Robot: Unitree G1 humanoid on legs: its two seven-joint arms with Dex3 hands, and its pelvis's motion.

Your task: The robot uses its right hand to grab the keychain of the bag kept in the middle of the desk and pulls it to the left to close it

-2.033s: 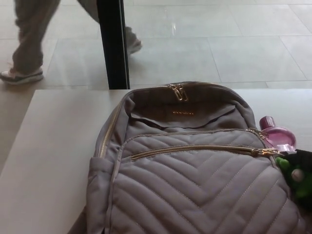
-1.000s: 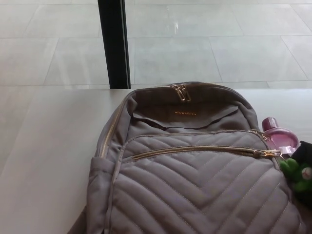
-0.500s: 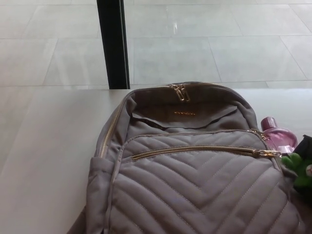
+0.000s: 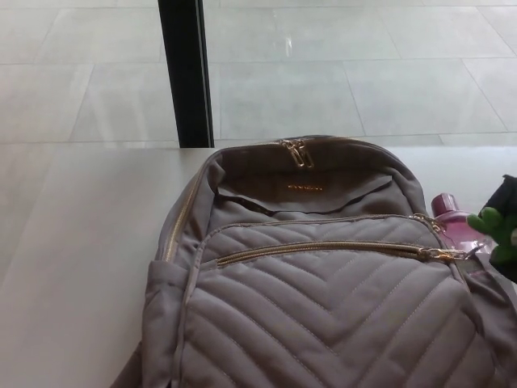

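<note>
A taupe quilted backpack point(image 4: 323, 307) lies in the middle of the white desk point(image 4: 73, 267), its top toward the far edge. Its gold front-pocket zipper point(image 4: 323, 248) runs across the quilting, with the slider point(image 4: 443, 254) at the right end. A green plush keychain point(image 4: 494, 226) hangs just right of that slider. My black right hand point(image 4: 509, 194) is mostly cut off by the right picture edge; it is shut on the keychain, which is lifted off the bag. Two more gold pulls point(image 4: 296, 151) sit at the top of the bag. My left hand does not show.
A pink bottle point(image 4: 452, 220) stands against the bag's right side, just behind the slider. A black post point(image 4: 187, 73) rises beyond the desk's far edge, with pale floor tiles point(image 4: 363, 73) behind it.
My right hand has risen at the right edge, lifting the green keychain from beside the bag's lower right to the slider's height. The person walking behind the post has left the view.
</note>
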